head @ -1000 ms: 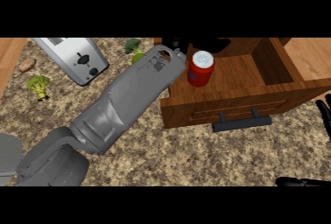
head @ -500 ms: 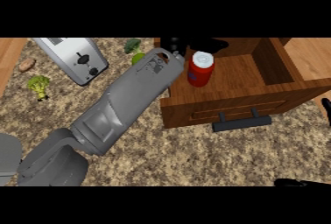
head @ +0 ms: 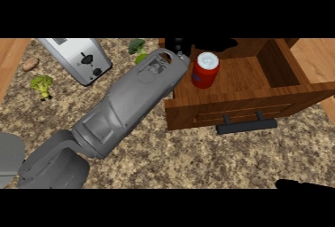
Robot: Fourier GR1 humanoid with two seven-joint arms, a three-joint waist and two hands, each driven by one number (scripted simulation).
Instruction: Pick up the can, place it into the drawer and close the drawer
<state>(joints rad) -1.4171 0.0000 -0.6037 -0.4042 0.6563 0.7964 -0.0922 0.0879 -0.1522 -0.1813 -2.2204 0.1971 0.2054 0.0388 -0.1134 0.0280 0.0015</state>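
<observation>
Red cylindrical can with white lid [head: 204,70] stood upright inside the open wooden drawer [head: 274,95], left side. Left hand [head: 178,45] just beside it, partly cut off by the picture's top edge; finger state unreadable. Judgement: lift clear without tipping can, then push the black bar handle [head: 247,126] squarely.

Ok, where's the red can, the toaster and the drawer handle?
Can [head: 204,73]: head view, on its red side.
Toaster [head: 77,60]: head view, on its silver top.
Drawer handle [head: 247,127]: head view, on the dark bar's middle.
</observation>
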